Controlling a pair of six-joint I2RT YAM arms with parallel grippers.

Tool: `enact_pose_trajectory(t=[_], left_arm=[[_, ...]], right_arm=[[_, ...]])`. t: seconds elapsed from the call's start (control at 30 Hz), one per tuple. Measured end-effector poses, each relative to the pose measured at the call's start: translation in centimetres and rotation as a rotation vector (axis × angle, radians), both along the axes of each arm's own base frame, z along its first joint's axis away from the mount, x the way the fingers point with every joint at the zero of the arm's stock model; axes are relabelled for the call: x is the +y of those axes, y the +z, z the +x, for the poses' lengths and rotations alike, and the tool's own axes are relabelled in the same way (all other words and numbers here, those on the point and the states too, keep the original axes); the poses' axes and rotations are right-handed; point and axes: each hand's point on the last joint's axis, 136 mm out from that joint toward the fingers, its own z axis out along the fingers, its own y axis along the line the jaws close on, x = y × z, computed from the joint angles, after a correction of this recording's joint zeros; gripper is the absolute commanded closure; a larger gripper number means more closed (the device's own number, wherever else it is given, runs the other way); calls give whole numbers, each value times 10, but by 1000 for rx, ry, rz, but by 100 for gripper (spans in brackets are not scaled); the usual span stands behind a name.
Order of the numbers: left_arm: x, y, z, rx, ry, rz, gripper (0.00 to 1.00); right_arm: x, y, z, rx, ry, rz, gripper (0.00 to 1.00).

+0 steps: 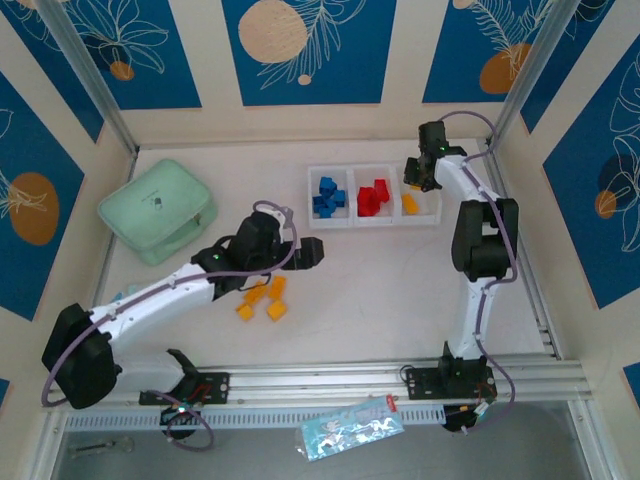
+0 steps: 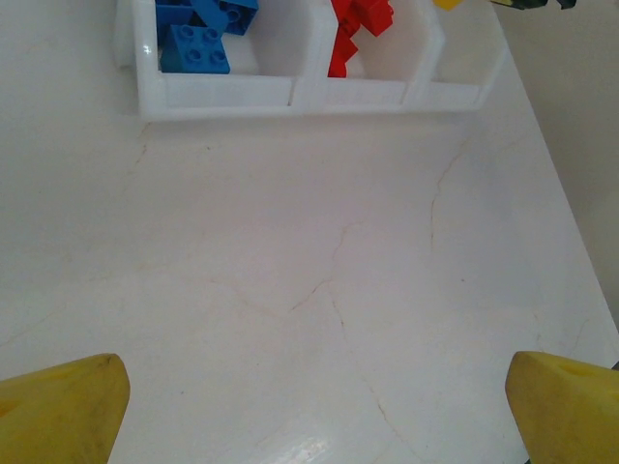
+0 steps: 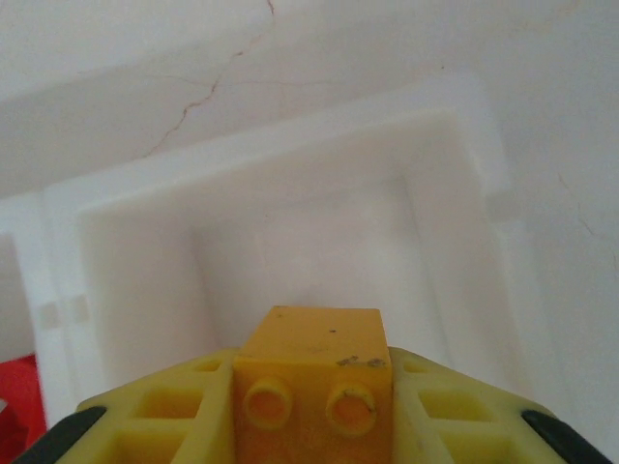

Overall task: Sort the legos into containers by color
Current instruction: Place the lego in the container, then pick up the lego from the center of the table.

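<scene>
Right gripper point(image 3: 309, 391) is pinching an orange brick point(image 3: 309, 338), tray's end compartment point(image 3: 300, 242) just below it. Left gripper point(image 2: 309, 416) is spread wide over the table point(image 2: 290, 290). Blue bricks point(image 2: 198, 34) and red bricks point(image 2: 356, 29) are binned straight ahead, and there are maybe four loose orange bricks point(image 1: 262, 298) behind it.

Two white arms point(image 1: 150, 295) with black joints point(image 1: 480, 240); looping lilac cables point(image 1: 270, 207); yellow, grid-ribbed fingers point(image 3: 155, 416)

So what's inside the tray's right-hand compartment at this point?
The right-hand compartment has a yellow-orange brick on its white floor. The right gripper holds another yellow-orange brick over part of it, hiding whatever lies beneath.
</scene>
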Motion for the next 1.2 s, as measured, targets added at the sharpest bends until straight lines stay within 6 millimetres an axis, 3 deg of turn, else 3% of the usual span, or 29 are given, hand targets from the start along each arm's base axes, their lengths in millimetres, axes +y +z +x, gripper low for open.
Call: enact_pose_trajectory(t=[0.1,0.3,0.5,0.6,0.7,0.8,0.97,1.2], left_arm=[[-3,-2,2,1,-11,5,1],[-6,-4,3,6,-17,1,1],[-4,-1,5,2,-11,-4,1],[1,4,4,-12,-4,-17,1],[10,11,-1,-27,6,-30,1],[24,14,-9,-39,21,-33,1],[50,12,-23,-48,60,-15,1],[83,-6,-43,-29,117,28,1]], right_arm=[[-3,1,11,-11,2,-2,54],[-3,4,14,-20,11,18,52],[15,22,-4,-21,23,95,49],[37,45,-27,-40,46,124,47],[74,71,-53,-73,108,147,44],[113,81,-85,-75,189,166,42],[172,66,-145,-11,332,175,41],[232,32,-219,99,498,169,38]])
